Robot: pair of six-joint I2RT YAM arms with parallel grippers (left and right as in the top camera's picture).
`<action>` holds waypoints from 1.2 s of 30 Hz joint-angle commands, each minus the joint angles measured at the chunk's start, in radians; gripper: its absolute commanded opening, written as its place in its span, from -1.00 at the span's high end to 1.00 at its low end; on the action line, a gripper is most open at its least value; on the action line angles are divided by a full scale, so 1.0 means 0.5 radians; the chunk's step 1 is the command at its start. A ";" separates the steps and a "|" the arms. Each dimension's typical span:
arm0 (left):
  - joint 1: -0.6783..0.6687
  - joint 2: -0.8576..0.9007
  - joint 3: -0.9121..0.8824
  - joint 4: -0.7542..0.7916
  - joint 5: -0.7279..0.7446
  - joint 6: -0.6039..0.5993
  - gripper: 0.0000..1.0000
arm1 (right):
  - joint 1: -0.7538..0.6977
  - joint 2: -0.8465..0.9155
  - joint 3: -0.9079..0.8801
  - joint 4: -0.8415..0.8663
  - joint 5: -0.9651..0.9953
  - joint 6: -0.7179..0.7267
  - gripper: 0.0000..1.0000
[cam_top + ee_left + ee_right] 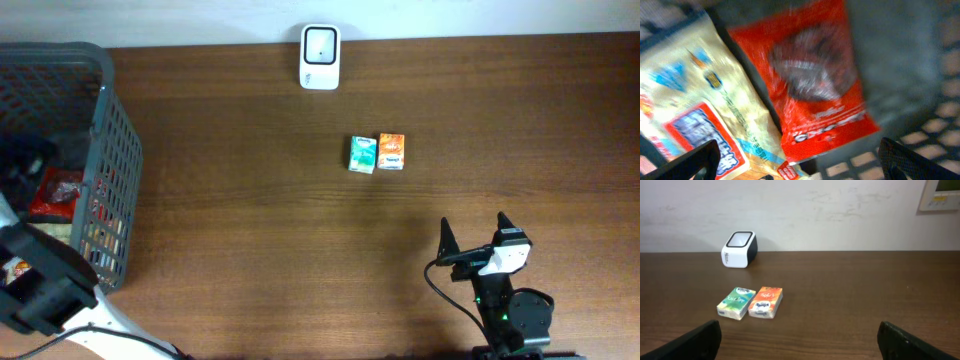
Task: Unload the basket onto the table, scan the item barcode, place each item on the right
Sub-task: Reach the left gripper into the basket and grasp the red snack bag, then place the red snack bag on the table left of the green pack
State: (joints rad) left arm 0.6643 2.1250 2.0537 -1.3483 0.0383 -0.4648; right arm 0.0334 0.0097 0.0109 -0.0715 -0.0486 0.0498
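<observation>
My left gripper (800, 157) stands open inside the grey basket (110, 150), with nothing between its fingers. Just beyond it lie a red snack packet (815, 75) and, to its left, a cream packet (700, 100) with blue and red print; both are blurred. The white barcode scanner (320, 57) stands at the table's far edge and also shows in the right wrist view (739, 249). My right gripper (474, 235) is open near the front right of the table, pointing towards the scanner, with nothing between its fingers.
A green tissue pack (362, 154) and an orange tissue pack (391, 151) lie side by side mid-table, ahead of the right gripper. The basket fills the left edge and holds the red packet (55, 193). The left arm (40, 285) leans over its near wall.
</observation>
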 commanded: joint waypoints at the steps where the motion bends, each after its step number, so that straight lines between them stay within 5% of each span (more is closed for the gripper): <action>1: -0.044 -0.021 -0.386 0.320 0.003 -0.011 -0.98 | 0.009 -0.013 -0.011 -0.009 0.002 0.008 -0.97; 9: -0.042 -0.021 -0.854 0.827 -0.002 0.013 -0.96 | 0.009 -0.013 -0.011 -0.009 0.002 0.008 -0.97; 11: -0.042 -0.021 -0.905 0.879 -0.002 0.170 -0.53 | 0.009 -0.013 -0.011 -0.009 0.002 0.008 -0.97; 12: -0.042 -0.021 -0.906 0.879 -0.003 0.212 -0.50 | 0.009 -0.013 -0.011 -0.009 0.002 0.008 -0.97; 14: -0.042 -0.021 -0.906 0.863 -0.001 0.324 0.09 | 0.009 -0.013 -0.011 -0.009 0.002 0.008 -0.97; 15: -0.042 -0.021 -0.906 0.863 -0.001 0.329 0.62 | 0.009 -0.013 -0.011 -0.009 0.002 0.008 -0.97; 16: -0.042 -0.021 -0.906 0.864 0.006 0.329 0.94 | 0.009 -0.013 -0.011 -0.009 0.002 0.008 -0.97; 17: -0.040 -0.021 -0.901 0.862 0.012 0.328 1.00 | 0.010 -0.013 -0.011 -0.009 0.002 0.008 -0.97; 23: -0.040 -0.392 -0.471 0.755 0.640 0.327 1.00 | 0.009 -0.013 -0.011 -0.009 0.002 0.008 -0.97; 30: -0.122 -1.273 -0.311 0.795 0.786 0.285 1.00 | 0.009 -0.013 -0.011 -0.009 0.002 0.008 -0.97; 33: -0.545 -1.352 -0.311 0.864 1.064 0.275 1.00 | 0.009 -0.013 -0.011 -0.009 0.002 0.008 -0.97; 36: -1.167 -1.191 -0.311 0.879 0.966 0.529 1.00 | 0.009 -0.013 -0.011 -0.009 0.002 0.008 -0.97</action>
State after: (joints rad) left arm 0.2653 1.4658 1.8977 -0.9180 0.5247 -0.3031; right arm 0.0334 0.0101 0.0109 -0.0715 -0.0486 0.0494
